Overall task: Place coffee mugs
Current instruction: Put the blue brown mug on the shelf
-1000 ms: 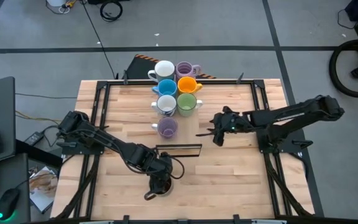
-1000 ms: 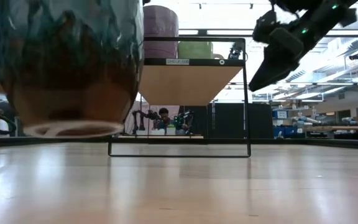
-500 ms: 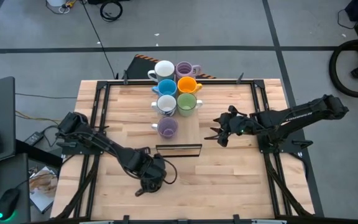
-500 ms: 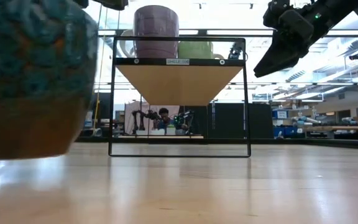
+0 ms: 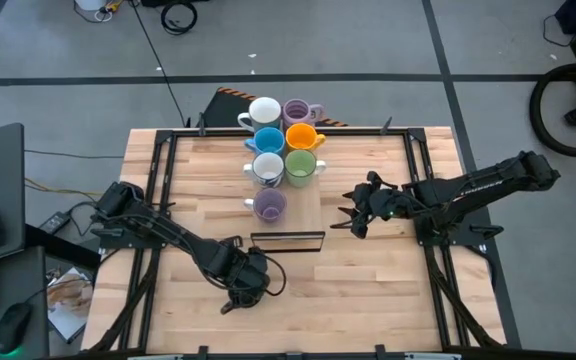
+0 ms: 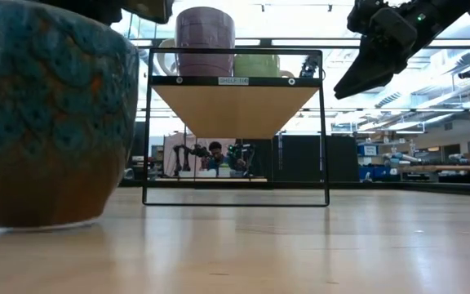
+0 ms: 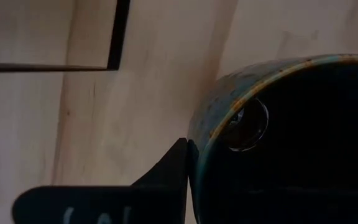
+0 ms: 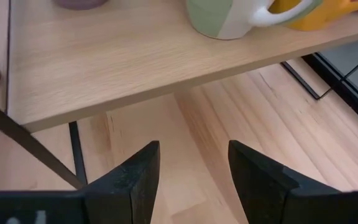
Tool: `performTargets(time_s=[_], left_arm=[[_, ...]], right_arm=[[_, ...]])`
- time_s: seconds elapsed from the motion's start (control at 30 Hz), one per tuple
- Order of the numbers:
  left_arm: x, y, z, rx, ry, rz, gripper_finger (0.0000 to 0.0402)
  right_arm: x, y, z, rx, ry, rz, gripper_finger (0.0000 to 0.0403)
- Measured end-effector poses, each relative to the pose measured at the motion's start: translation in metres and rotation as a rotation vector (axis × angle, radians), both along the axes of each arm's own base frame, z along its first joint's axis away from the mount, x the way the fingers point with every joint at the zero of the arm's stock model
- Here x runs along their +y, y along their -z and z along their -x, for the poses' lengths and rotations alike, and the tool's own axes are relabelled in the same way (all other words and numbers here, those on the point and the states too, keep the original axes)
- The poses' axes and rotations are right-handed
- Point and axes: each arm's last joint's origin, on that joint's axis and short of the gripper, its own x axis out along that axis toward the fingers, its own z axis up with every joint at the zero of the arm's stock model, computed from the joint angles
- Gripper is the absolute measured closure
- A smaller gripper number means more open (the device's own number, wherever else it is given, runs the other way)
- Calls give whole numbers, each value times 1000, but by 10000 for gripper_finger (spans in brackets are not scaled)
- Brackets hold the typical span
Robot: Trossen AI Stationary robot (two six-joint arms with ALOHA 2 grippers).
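Note:
The dark olive mug (image 5: 238,297) with a blue-green mottled wall stands on its base near the table's near edge; it fills the left of the low view (image 6: 51,122). My left gripper (image 5: 244,284) is over its rim, shut on it. Seven other mugs sit on a raised wooden shelf (image 5: 313,205): white (image 5: 264,112), lilac (image 5: 298,111), blue (image 5: 268,140), orange (image 5: 300,136), white (image 5: 267,167), green (image 5: 300,166), lilac (image 5: 269,206). My right gripper (image 5: 352,219) is open, hanging in the air right of the shelf (image 8: 190,168). My left gripper holds the dark olive mug by its rim (image 7: 199,134), coming from above. One finger (image 7: 166,180) lies against the outside of the wall; the other is hidden in the mug's dark inside. The mug stands upright with its base (image 6: 47,219) on the table.
The shelf's black wire frame (image 6: 235,200) stands mid-table, with open space under the board. Bare wood lies right of the dark olive mug and around the right gripper. Black rails (image 5: 158,170) run along the table's left and right sides.
My left gripper has carried the dark olive mug toward the table's left and down. The mug was lifted clear a second ago and now stands on the table. My right gripper has risen slightly, still open.

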Motion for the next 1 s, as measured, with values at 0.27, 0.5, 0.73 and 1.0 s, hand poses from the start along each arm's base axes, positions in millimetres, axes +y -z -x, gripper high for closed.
performTargets(time_s=[0.27,0.5,0.73,1.0], left_arm=[[-1,5,-2,1,23,-16,322],[3,2,-2,6,25,-33,230],[11,-25,16,-4,54,-34,204],[5,-63,49,-150,190,-139,220]], right_arm=[[4,0,1,-3,-6,10,206],[4,0,1,-6,7,20,206],[18,-17,0,-27,10,50,206],[63,-26,-16,16,-84,95,206]])
